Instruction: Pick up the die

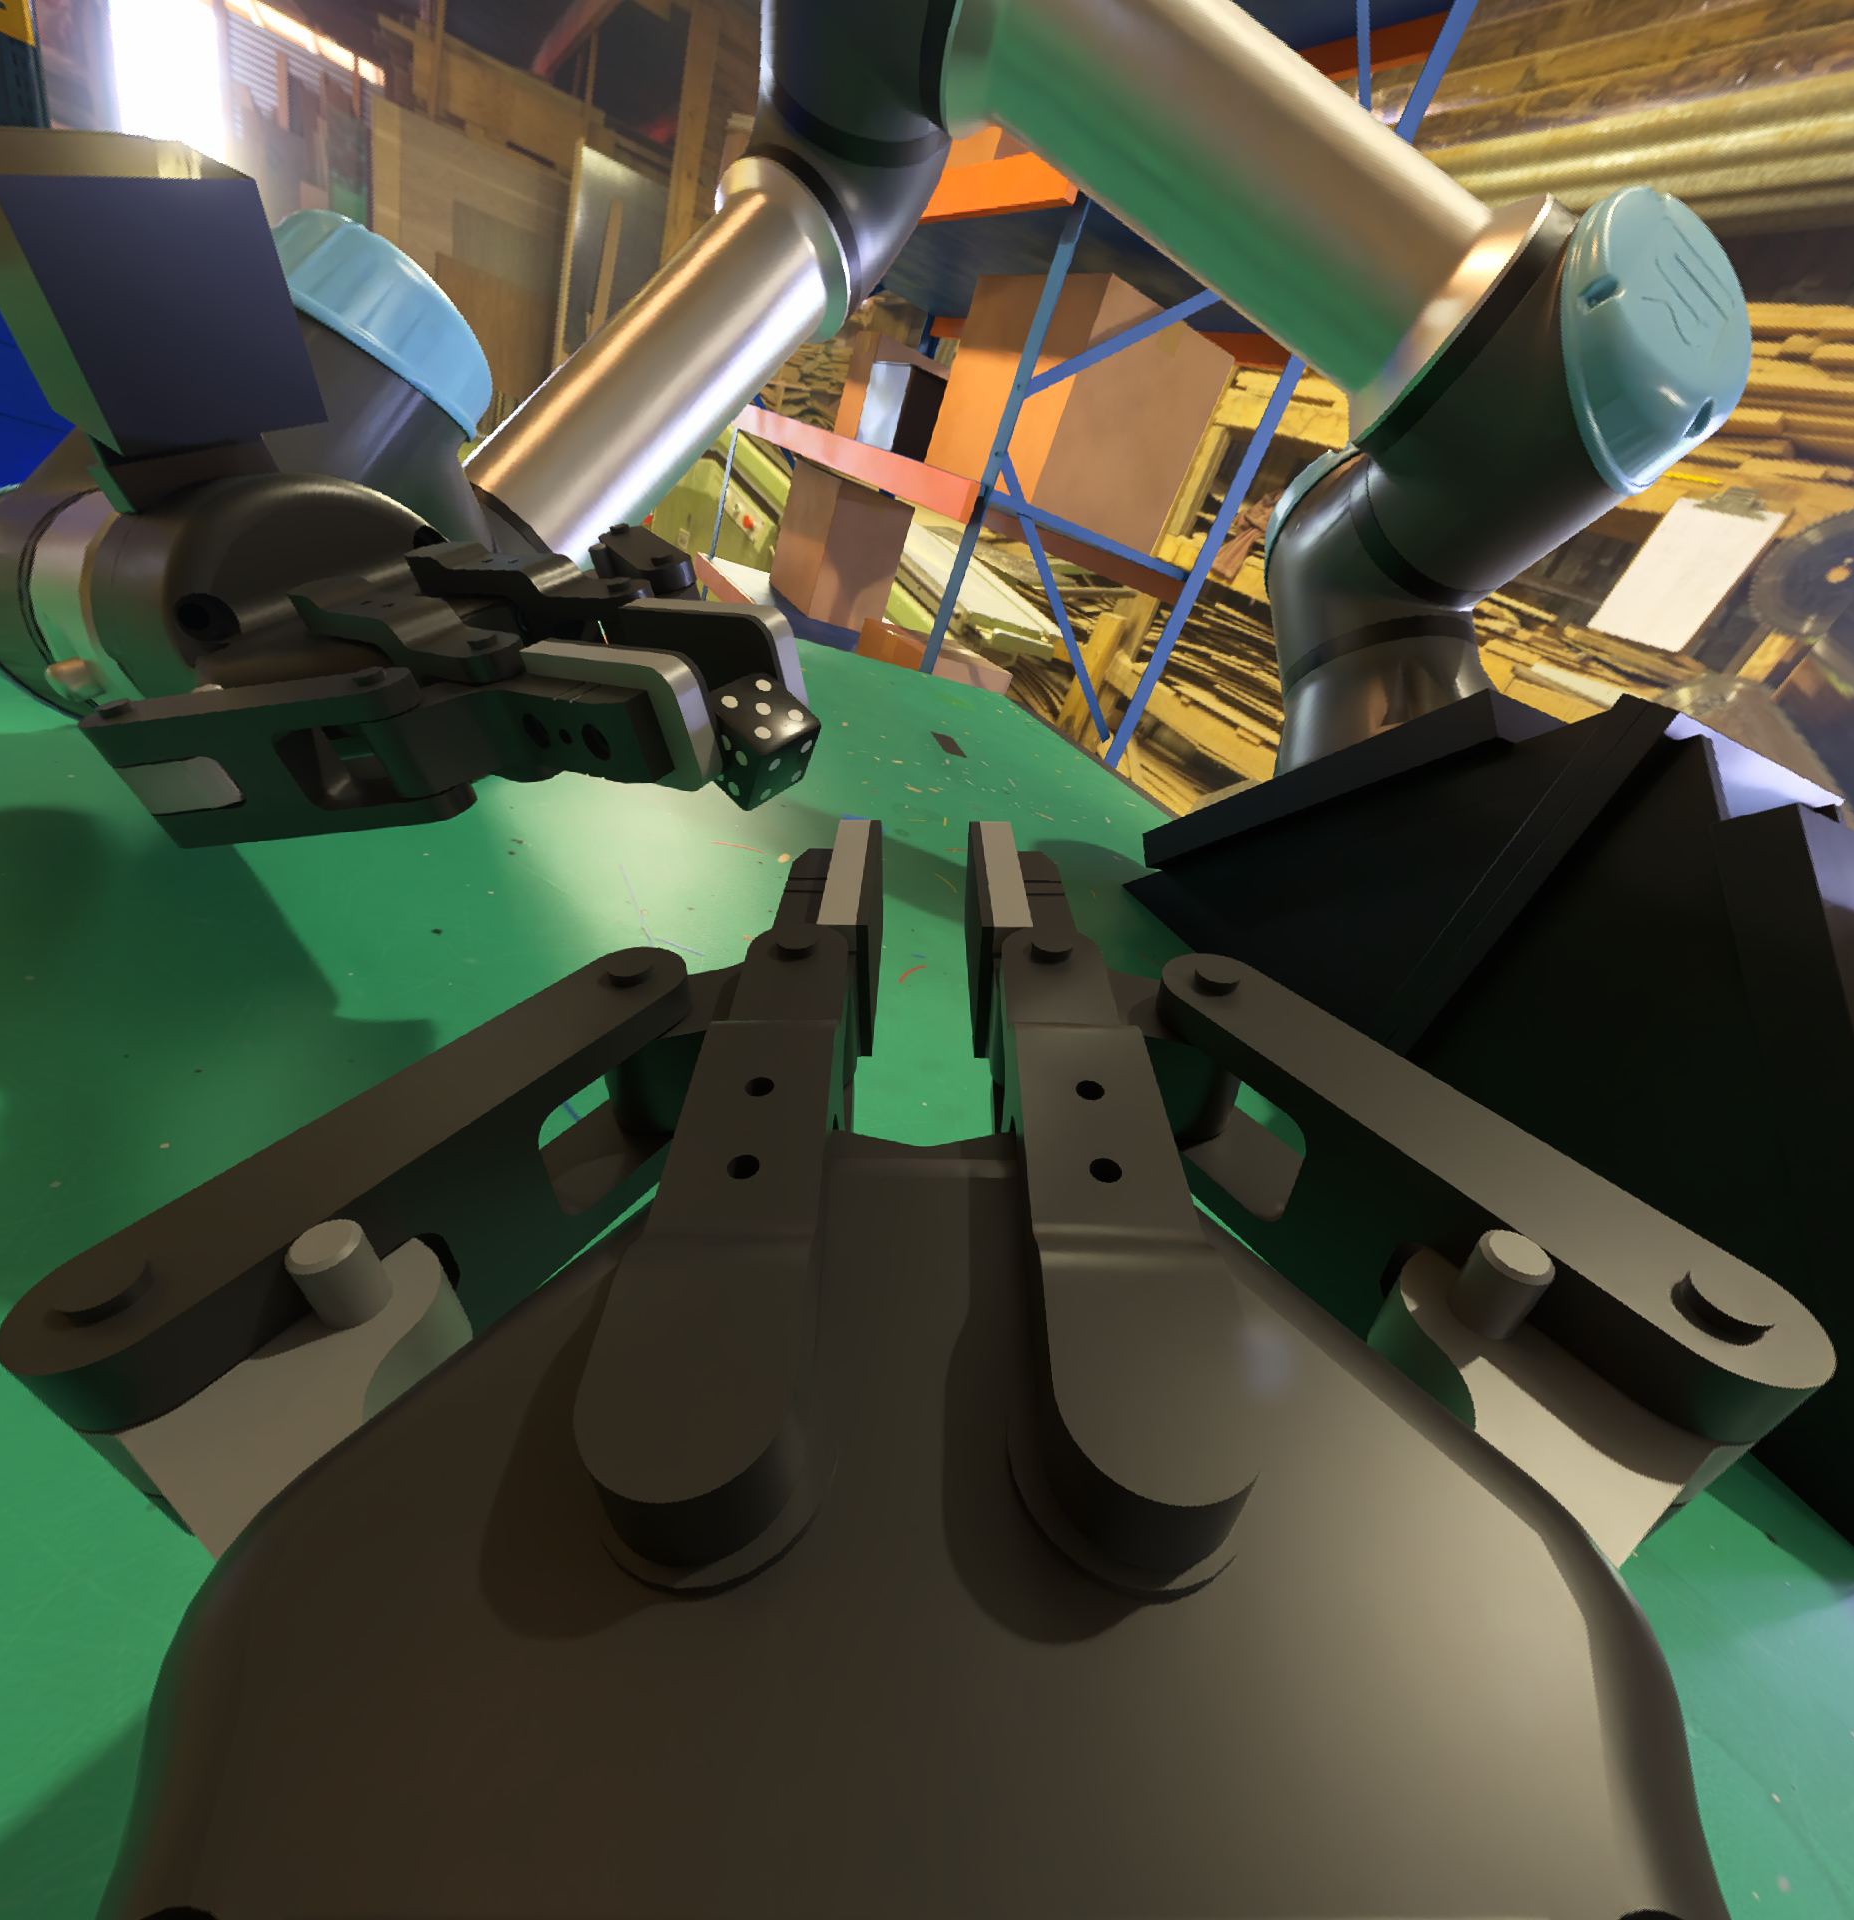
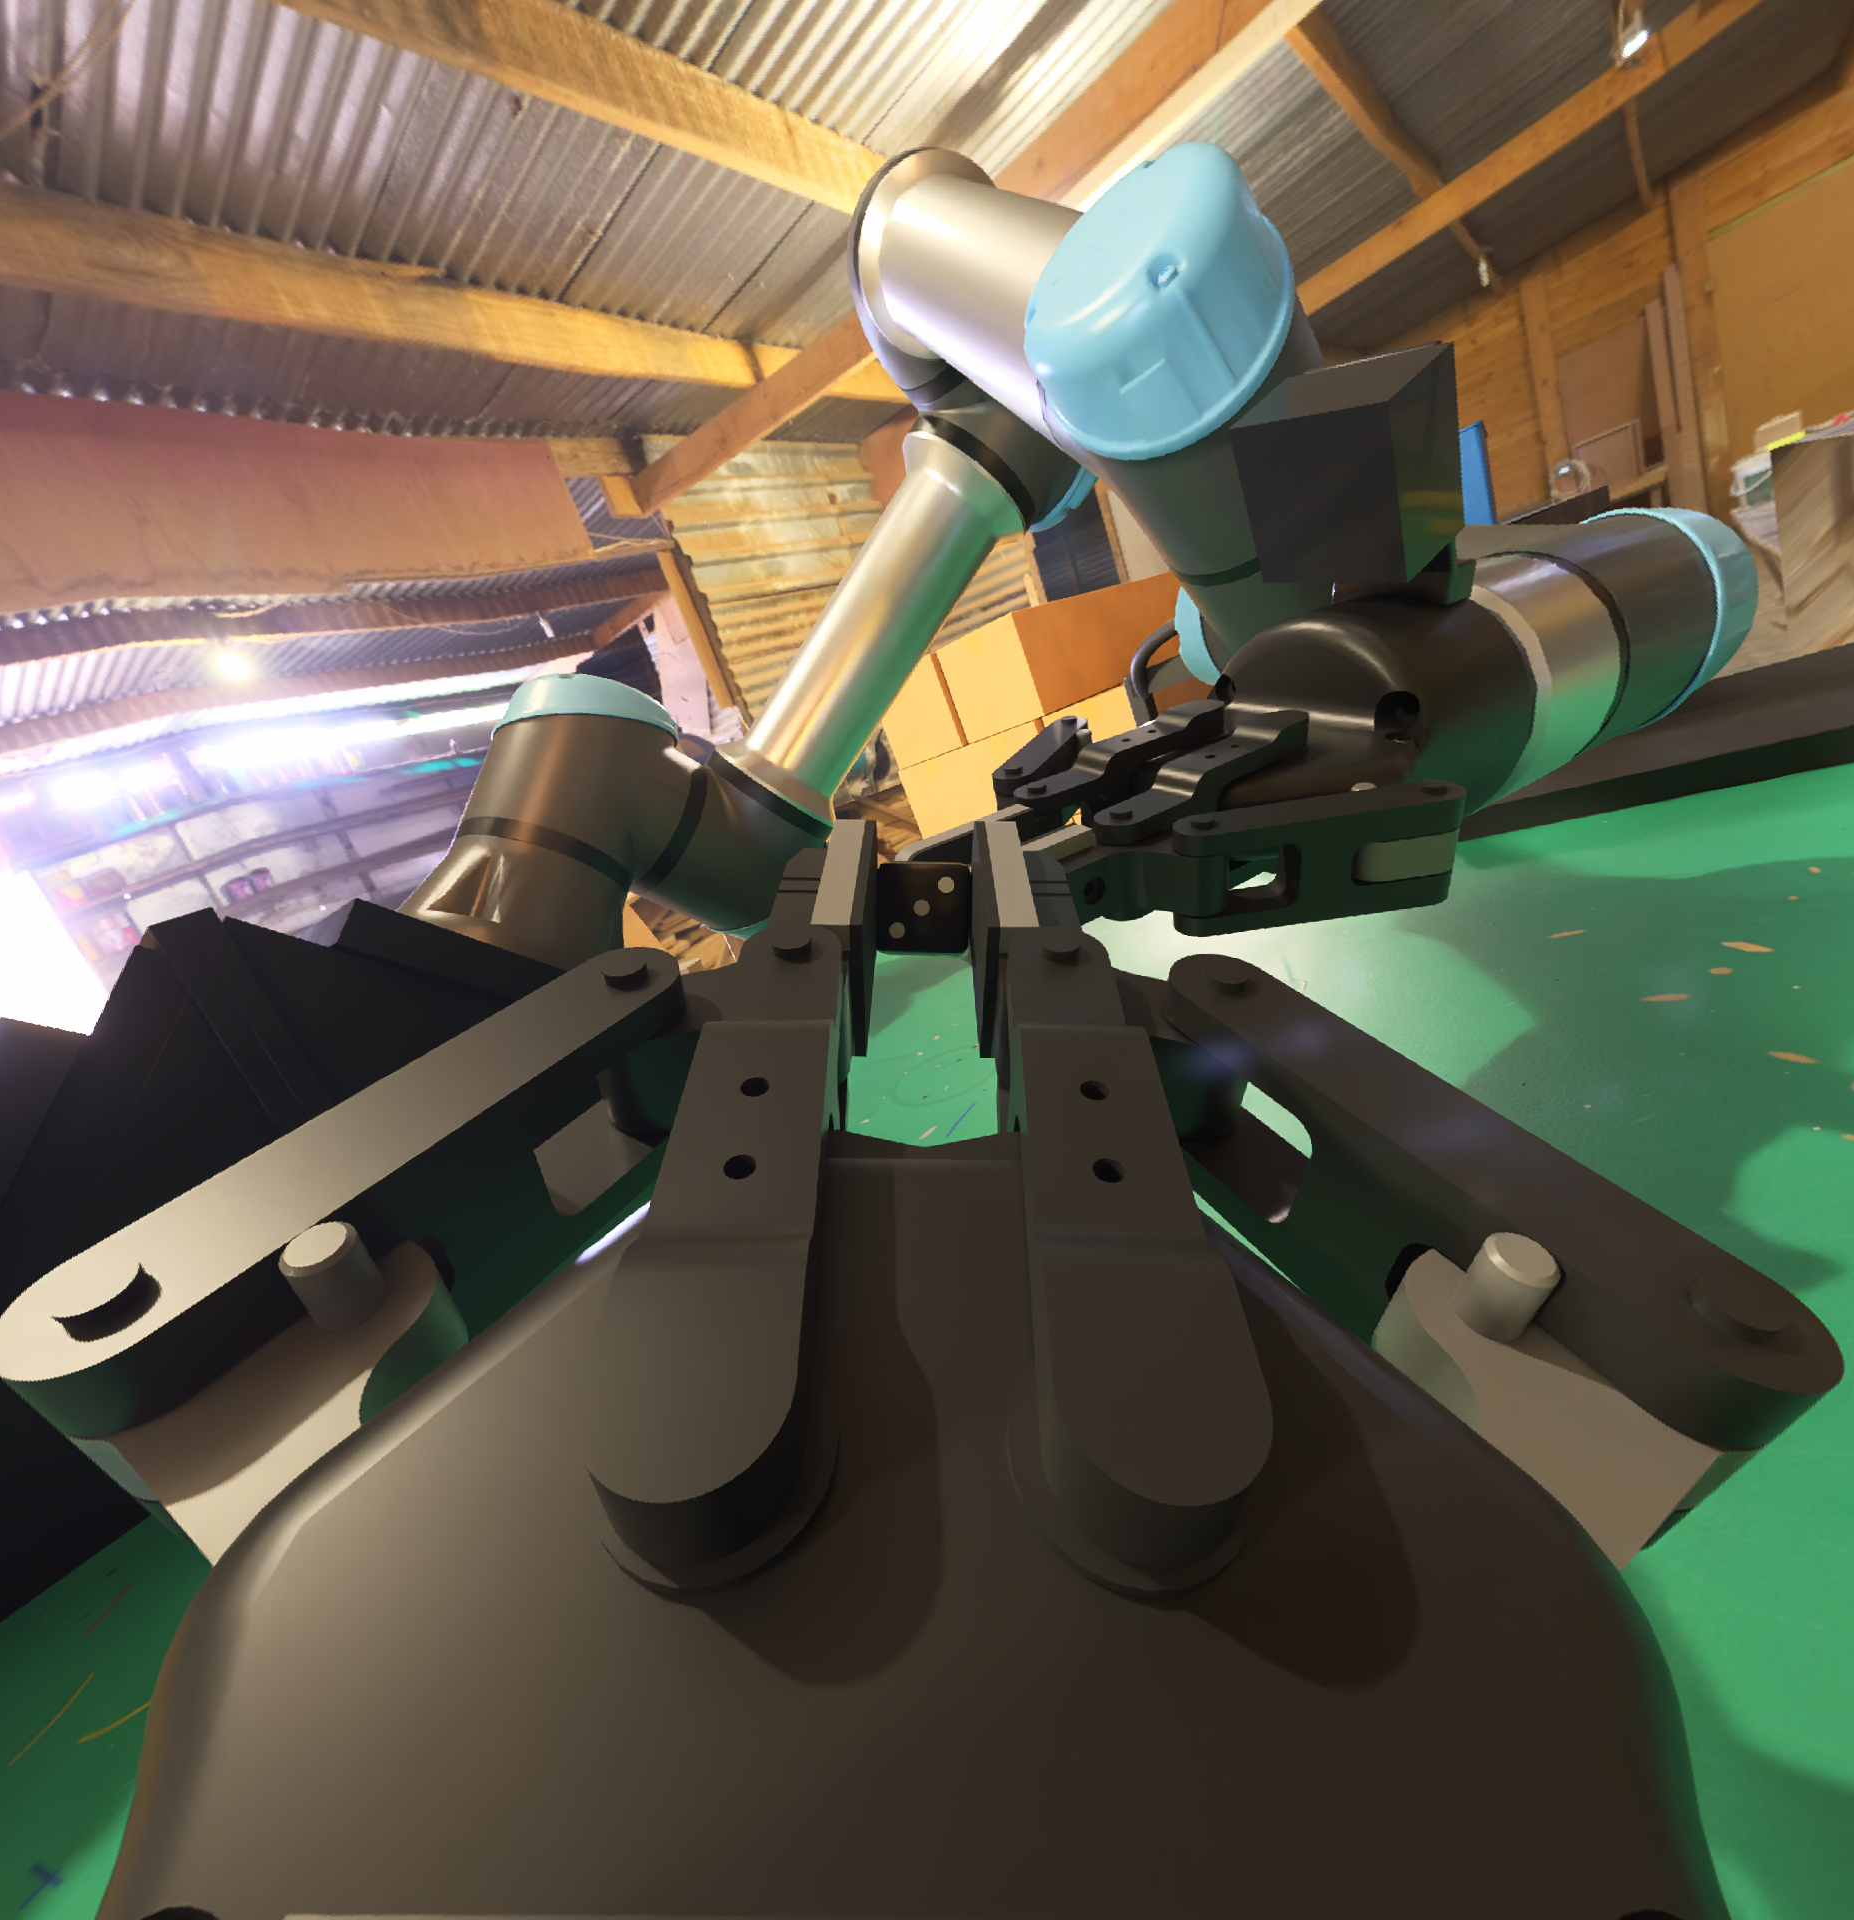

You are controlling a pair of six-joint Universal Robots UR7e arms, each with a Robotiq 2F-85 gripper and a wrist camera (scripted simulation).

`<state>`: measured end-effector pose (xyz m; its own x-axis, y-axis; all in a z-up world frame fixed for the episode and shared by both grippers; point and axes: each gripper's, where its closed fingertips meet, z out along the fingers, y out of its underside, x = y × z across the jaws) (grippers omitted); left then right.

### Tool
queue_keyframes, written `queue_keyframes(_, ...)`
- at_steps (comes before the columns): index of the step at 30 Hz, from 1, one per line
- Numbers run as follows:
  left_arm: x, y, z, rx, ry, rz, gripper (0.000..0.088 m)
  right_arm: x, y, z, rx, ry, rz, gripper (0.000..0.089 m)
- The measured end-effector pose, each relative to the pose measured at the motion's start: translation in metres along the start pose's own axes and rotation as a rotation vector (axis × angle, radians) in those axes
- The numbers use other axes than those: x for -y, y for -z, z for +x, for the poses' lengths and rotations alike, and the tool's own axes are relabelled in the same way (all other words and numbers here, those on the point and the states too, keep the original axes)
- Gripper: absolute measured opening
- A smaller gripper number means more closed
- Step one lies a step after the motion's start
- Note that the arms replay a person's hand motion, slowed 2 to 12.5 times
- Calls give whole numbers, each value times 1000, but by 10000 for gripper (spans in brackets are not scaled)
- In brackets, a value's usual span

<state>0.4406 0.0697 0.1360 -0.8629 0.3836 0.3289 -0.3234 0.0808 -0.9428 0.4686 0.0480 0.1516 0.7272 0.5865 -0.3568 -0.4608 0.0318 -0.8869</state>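
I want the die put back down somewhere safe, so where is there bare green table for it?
The right gripper holds the die above the green table. Bare patches lie ahead of the left gripper, between it and the die, and on that view's left. The black block crowds its right side.

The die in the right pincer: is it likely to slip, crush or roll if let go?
The black die looks rigid, so crushing seems unlikely. The right pincer clamps flat faces, so slipping seems unlikely. Released over the green table, it would probably tumble briefly, then settle.
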Motion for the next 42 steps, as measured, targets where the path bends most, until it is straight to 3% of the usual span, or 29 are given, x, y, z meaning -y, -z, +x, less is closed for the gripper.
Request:
queue_keyframes(27,-5,-1,0,-21,35,-23,146,-6,-3,-2,1,-3,-58,163)
queue_keyframes(42,-15,3,-9,84,-22,-137,146,-13,1,6,-62,-39,-126,163)
